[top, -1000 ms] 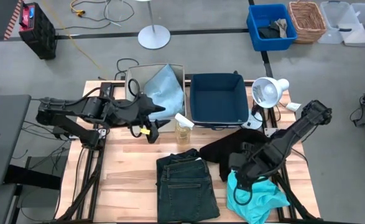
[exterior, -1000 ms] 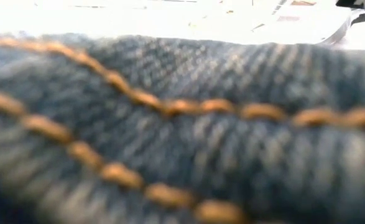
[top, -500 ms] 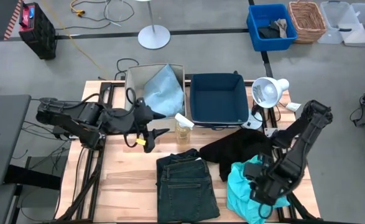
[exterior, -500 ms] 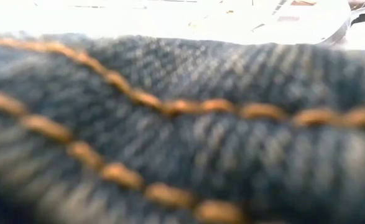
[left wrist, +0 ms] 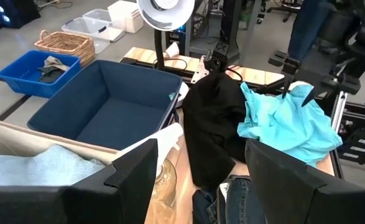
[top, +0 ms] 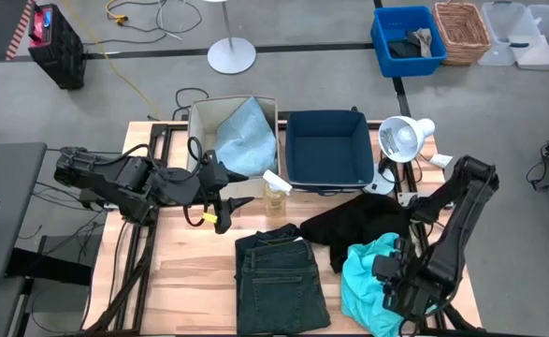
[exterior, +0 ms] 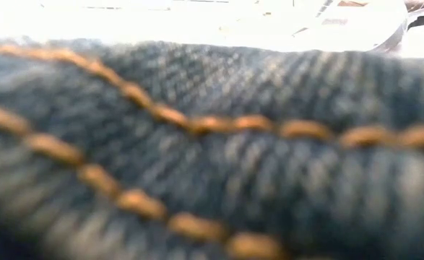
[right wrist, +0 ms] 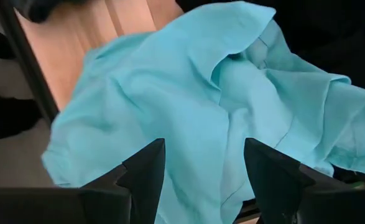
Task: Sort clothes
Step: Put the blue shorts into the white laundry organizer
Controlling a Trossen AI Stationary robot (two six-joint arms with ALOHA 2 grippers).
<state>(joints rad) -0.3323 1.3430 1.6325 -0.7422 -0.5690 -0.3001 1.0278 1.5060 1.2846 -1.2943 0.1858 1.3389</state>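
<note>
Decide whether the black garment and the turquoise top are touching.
Touching. In the high view the turquoise top overlaps the black garment's lower edge; the left wrist view shows no gap between them.

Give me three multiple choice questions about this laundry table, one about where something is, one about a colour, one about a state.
1. Where is the pale blue cloth?
A. In the beige box
B. In the navy box
C. On the floor

2. What colour is the top below the right pincer?
A. Red
B. Turquoise
C. White

3. How is the right pincer?
A. Shut on the jeans
B. Open, empty
C. Shut on the lamp

Answers: 1 A, it fills the beige box. 2 B, bright turquoise. 3 B, its fingers stand apart above the top.
</note>
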